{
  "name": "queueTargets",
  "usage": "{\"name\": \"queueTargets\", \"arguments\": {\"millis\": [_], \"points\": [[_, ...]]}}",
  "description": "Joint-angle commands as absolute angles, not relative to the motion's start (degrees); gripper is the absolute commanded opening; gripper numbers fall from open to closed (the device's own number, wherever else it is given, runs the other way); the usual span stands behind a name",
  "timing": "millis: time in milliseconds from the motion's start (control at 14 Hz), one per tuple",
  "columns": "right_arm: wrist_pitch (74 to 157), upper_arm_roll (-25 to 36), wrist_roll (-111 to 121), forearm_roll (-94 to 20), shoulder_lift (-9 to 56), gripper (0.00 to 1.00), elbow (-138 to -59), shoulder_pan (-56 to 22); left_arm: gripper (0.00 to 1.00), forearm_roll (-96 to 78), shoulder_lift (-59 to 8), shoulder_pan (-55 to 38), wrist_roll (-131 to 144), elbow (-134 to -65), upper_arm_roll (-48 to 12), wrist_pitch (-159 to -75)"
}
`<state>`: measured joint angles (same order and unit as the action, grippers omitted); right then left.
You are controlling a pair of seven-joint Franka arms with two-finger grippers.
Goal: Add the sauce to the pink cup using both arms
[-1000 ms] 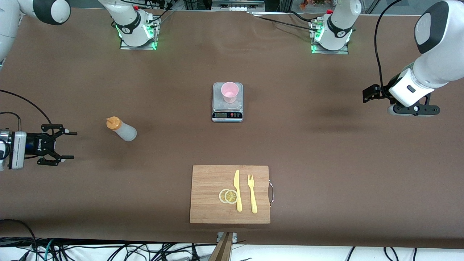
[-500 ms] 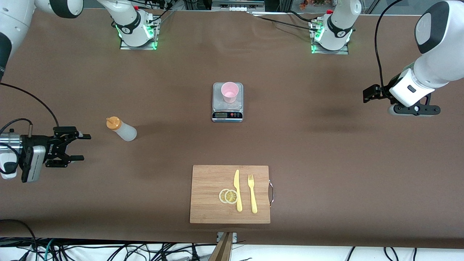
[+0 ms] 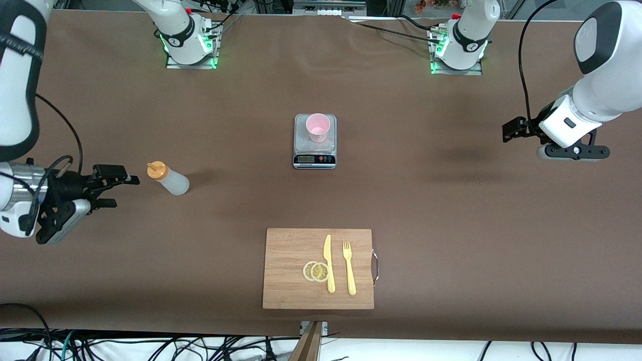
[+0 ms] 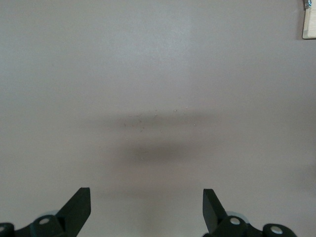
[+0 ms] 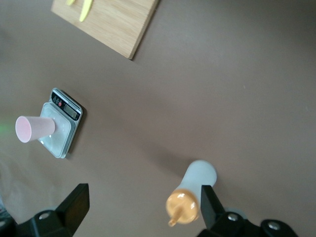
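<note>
Both fingers of the right claw [image 5: 143, 210] show only tips, spread.

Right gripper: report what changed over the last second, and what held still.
The right gripper, fingers open, moved across the table toward the sauce bottle, now high above the tabletop, not touching. Nothing was grasped. The left gripper, waiting over bare table, the bottle and the pink cup stayed put.

Robotics lab: bolted arm bases [image 3: 189, 37], cables [image 3: 150, 346]
</note>
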<state>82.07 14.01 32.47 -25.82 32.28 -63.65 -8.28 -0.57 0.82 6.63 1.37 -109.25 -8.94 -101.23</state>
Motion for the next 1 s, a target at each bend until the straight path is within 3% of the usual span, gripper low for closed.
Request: {"name": "queueTargets", "arguments": {"millis": [0, 286, 929], "points": [[83.0, 13.7, 27.7, -20.0, 23.5, 1.00, -72.5, -10.1, 1.00, 1.0, 1.2, 6.9, 1.8, -109.1, -9.2, -101.0], [83.6, 11.0, 28.2, -6.8, 15.0, 1.00, -81.1, -10.2, 1.00, 0.9, 1.2, 6.9, 1.8, -109.1, -9.3, -101.0], [90.1, 10.9, 27.3, -3.5, 6.1, 1.00, -88.8, -4.0, 1.00, 1.0, 1.2, 6.9, 1.8, -109.1, -9.2, -101.1]]}}
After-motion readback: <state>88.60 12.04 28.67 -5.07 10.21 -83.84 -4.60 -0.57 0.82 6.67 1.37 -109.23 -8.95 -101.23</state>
